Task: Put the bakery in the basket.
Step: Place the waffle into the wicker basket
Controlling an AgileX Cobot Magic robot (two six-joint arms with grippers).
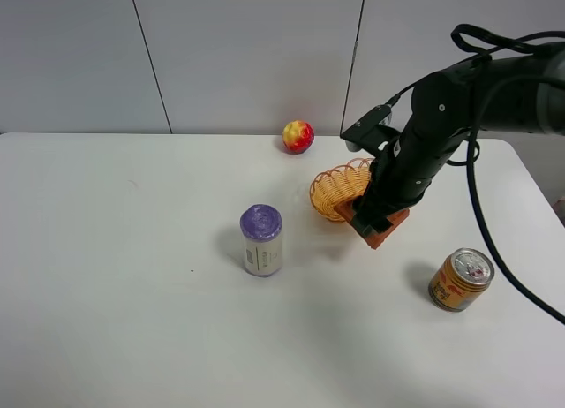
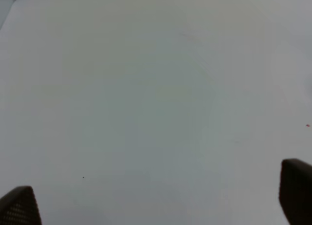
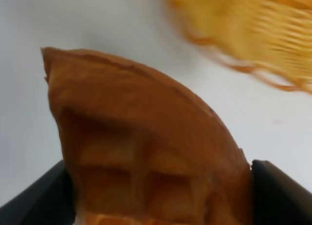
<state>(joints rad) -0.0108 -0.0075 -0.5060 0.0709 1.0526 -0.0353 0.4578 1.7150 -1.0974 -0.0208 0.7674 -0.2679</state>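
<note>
Right tool (image 1: 372, 217): clamped on the waffle piece (image 3: 146, 137). In the right wrist view I see one dark finger (image 3: 41, 200) on each side of the waffle's dimpled face. The piece is orange-brown and wedge shaped, with a curved outer edge.

Left tool (image 2: 158, 200): jaws spread wide with nothing between them, only bare white desk (image 2: 146, 88) below. It does not appear in the exterior high view.

Waffle position, exterior high view: held at the end of the right arm, just beside the near right edge of the basket (image 1: 338, 185) and overlapping its rim from this angle. It is not inside the basket. I cannot tell whether the waffle touches the desk or the rim.

Count on the desk:
- 1 waffle piece, in the right tool.
- 1 wicker basket, orange-tan, with a looped rim.
- 1 ball-like fruit (image 1: 297, 136), red and yellow, at the far edge of the desk, well behind the basket.
- 1 purple-lidded canister (image 1: 261, 240), upright, left of the basket and nearer the camera.
- 1 drink can (image 1: 460, 280), orange with a silver top, upright, right of the tool and nearer the camera.

Writing: the canister has a white label and the can has dark print. Both are too small for me to read.
</note>
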